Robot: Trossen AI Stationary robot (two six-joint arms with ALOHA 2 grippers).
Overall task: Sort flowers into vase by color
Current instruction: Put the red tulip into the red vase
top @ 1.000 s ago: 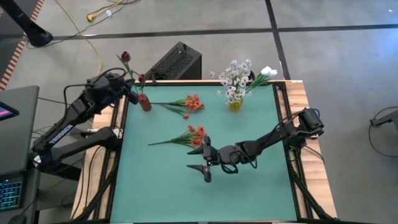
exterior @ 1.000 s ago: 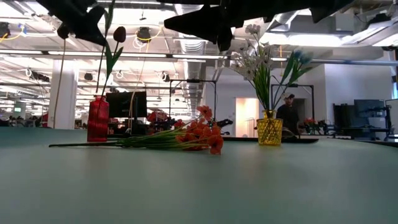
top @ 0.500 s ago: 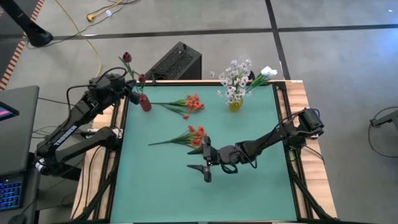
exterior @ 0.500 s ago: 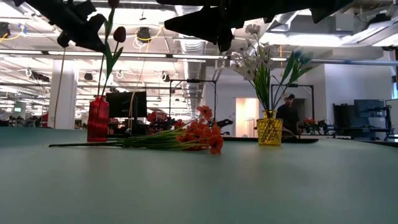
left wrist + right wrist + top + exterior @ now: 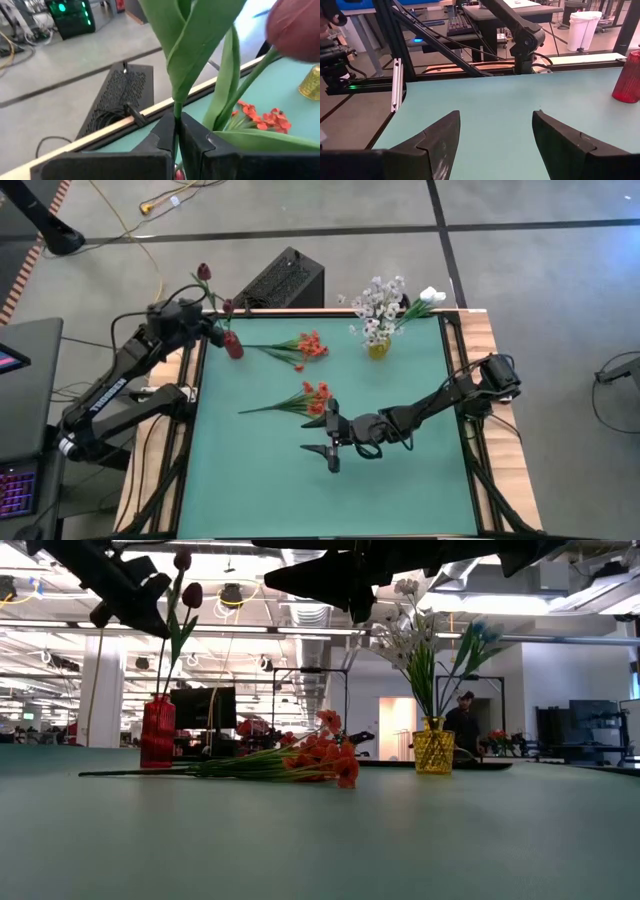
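Looking down on my green table point(image 5: 300, 480) first, since it fills most of the high view. My left arm reaches over the far left corner, and the left gripper point(image 5: 203, 323) sits just above the red vase point(image 5: 233, 345). From the left wrist cam, its fingers point(image 5: 195, 137) are pinched tight on the green stem of the dark red bud flower point(image 5: 204, 272), with the bud point(image 5: 296, 27) and a big folded leaf rising past the jaws. In the low view that flower point(image 5: 183, 600) hangs upright over the red vase point(image 5: 157, 732), held from above, stem running down toward the vase mouth; can't tell if the tip is inside yet.

My right arm stretches across from the right edge, and the right gripper point(image 5: 329, 438) hovers mid-table with jaws spread wide and nothing between them; the right wrist cam shows both fingers point(image 5: 440, 137) apart over bare mat.

Just beyond the right gripper's fingertips lies one red-orange flower cluster point(image 5: 312, 398), flat on the table, stem pointing toward the left arm. A second red-orange cluster point(image 5: 305, 346) lies farther off, beside the red vase and close to the left gripper.

Smallest bit: the yellow vase point(image 5: 378, 348) at the far edge, well away from both grippers, holds the white sprays point(image 5: 378, 305) and white buds point(image 5: 430, 295).
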